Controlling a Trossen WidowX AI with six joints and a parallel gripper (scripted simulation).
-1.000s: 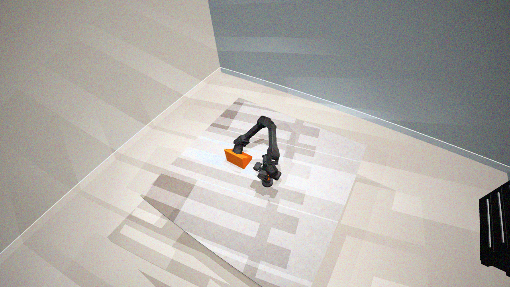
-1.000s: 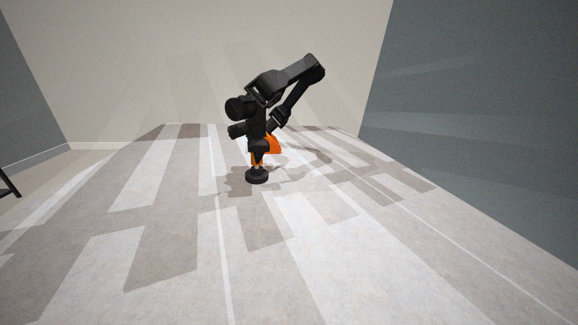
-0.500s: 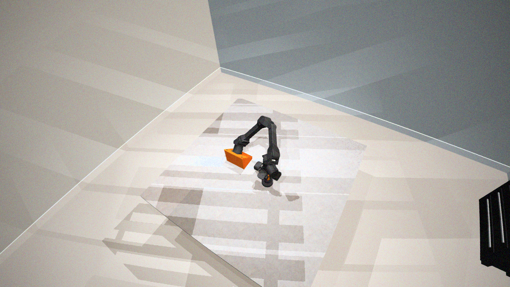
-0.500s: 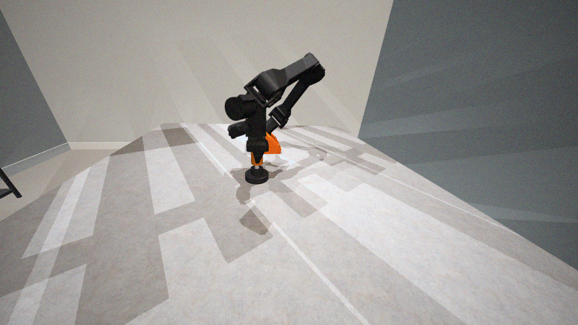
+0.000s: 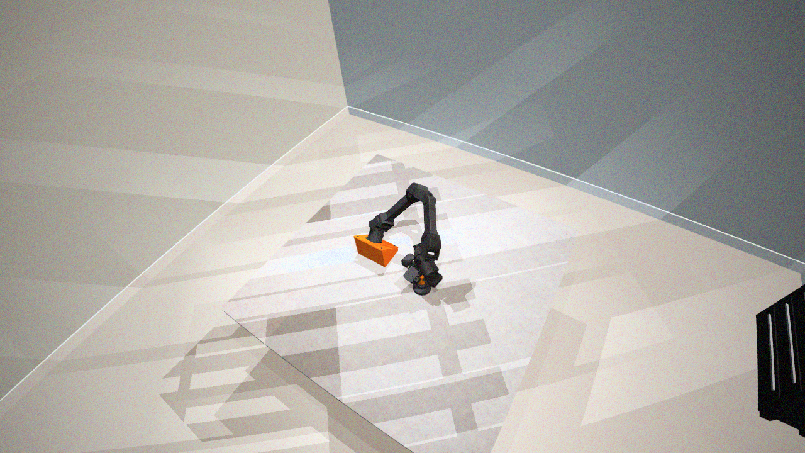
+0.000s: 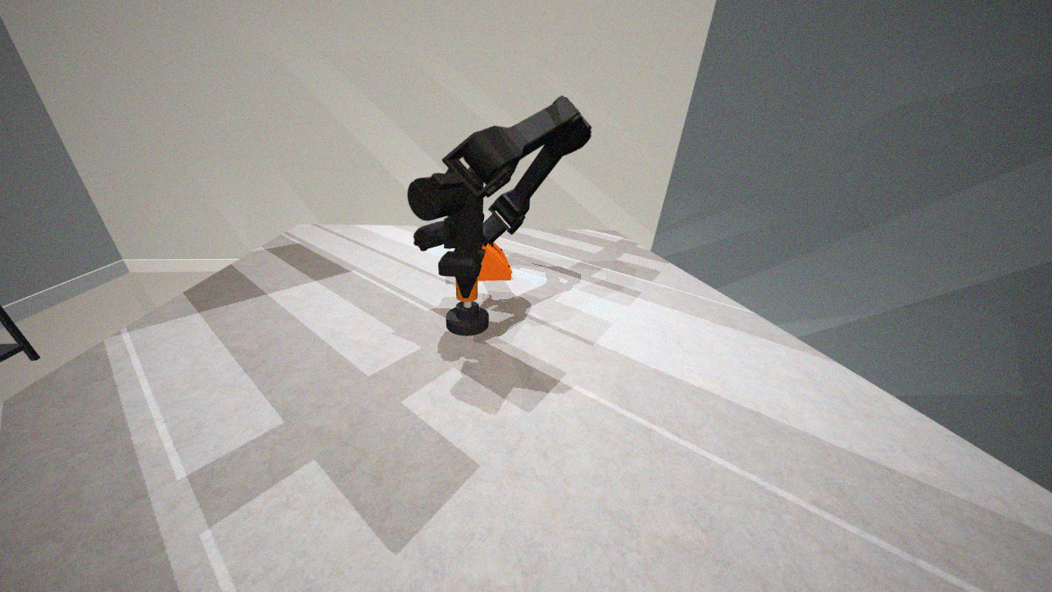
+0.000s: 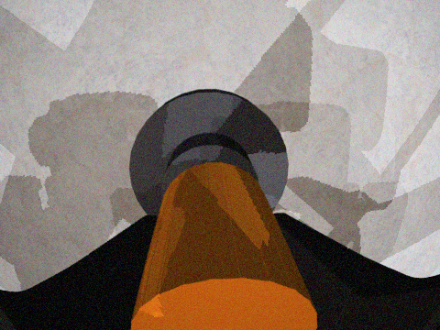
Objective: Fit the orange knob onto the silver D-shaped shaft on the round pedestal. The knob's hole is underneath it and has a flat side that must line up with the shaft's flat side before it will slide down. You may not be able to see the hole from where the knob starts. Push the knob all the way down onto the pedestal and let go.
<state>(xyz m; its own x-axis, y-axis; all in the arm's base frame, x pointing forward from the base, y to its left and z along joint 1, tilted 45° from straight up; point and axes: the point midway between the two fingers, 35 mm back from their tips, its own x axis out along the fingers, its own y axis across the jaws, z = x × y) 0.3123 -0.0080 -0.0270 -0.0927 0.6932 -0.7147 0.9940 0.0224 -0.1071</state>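
My gripper (image 6: 466, 289) (image 5: 421, 279) points straight down and is shut on the orange knob (image 7: 216, 263) (image 6: 471, 294). The knob is an upright cylinder held directly over the round dark pedestal (image 7: 153, 153) (image 6: 466, 321) (image 5: 421, 290). In the exterior view a short piece of the silver shaft (image 6: 466, 305) shows between the knob's lower end and the pedestal, so the knob stands a little above the pedestal. In the wrist view the knob hides the shaft. I cannot tell how the flat sides are turned.
The arm's orange base block (image 5: 375, 250) (image 6: 494, 265) stands behind the pedestal on the pale mat (image 5: 394, 360). A black rack (image 5: 782, 360) stands far off at the right edge.
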